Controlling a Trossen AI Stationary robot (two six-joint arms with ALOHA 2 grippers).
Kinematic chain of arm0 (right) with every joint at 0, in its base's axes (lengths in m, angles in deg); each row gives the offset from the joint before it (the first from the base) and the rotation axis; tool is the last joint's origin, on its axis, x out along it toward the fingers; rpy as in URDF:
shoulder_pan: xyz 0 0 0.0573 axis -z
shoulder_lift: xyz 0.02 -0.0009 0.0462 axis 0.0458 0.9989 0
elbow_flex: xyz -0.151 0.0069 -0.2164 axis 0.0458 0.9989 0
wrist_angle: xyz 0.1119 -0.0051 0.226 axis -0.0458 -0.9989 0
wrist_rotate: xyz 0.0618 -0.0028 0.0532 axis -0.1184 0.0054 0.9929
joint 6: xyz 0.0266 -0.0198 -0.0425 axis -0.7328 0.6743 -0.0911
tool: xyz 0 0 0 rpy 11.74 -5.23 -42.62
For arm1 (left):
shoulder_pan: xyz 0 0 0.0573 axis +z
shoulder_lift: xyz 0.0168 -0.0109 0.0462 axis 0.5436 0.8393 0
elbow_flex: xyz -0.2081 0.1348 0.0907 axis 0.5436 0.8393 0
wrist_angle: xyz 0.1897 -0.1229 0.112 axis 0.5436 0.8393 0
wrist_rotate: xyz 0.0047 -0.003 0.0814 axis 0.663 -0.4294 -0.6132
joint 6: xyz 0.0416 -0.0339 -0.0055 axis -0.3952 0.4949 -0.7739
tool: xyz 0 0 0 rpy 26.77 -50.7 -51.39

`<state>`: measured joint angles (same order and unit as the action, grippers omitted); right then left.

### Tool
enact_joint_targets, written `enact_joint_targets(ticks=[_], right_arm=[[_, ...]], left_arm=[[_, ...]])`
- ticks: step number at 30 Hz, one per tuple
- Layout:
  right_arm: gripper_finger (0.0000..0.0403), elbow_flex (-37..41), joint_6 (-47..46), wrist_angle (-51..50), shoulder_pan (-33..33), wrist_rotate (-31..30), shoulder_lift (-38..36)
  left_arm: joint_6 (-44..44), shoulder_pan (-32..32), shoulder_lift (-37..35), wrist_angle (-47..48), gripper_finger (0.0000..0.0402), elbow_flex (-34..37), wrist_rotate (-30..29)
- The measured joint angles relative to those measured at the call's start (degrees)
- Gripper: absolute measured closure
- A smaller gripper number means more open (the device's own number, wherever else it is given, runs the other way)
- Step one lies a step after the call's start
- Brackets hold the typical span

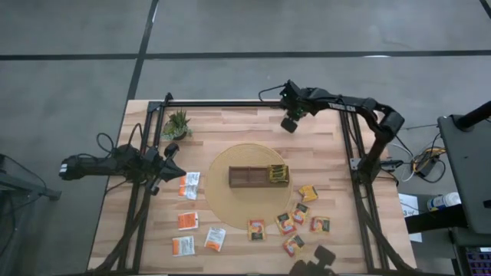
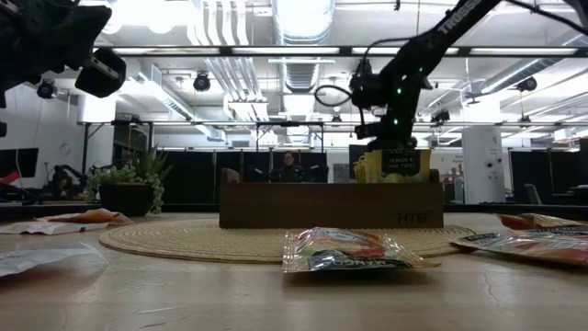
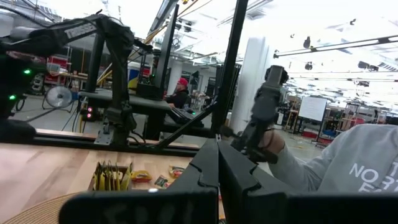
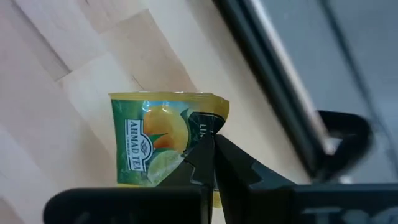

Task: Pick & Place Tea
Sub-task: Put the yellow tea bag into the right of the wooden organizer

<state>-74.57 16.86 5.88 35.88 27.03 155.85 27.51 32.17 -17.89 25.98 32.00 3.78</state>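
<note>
From table height we see nearest an orange-brown sachet (image 2: 354,251) flat on the table (image 2: 276,299), then the tray (image 2: 331,204) on its round mat (image 2: 184,241) with yellow-green sachets (image 2: 397,165) upright at one end. Only the right wrist view shows the right hand (image 4: 211,149) pinching a yellow-green sachet (image 4: 155,143) above the wood. From above, that hand (image 1: 290,123) hangs near the table's far edge; the left hand (image 1: 170,162), fingers pressed together, waits beside the plant (image 1: 178,123).
</note>
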Motion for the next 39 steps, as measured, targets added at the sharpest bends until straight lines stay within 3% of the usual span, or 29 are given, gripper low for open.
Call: enact_joint_targets(ticks=[10,23,29,39], right_arm=[[0.0394,3.33,-2.71,0.08,-11.05,-10.69,-7.92],[0.0394,9.27,-15.15,-1.93,-32.11,-23.50,-20.46],[0.0394,9.18,-18.04,-2.08,-42.28,-30.96,-22.15],[0.0394,7.26,-21.92,-2.24,-52.25,-35.41,-19.50]], left_arm=[[0.01,0.00,-0.02,0.01,0.0402,-0.01,0.00],[0.01,-0.01,-0.01,0.01,0.0402,0.00,0.02],[0.02,-0.01,-0.02,0.01,0.0402,-0.01,0.00],[0.02,-0.01,0.00,0.02,0.0402,0.01,0.00]])
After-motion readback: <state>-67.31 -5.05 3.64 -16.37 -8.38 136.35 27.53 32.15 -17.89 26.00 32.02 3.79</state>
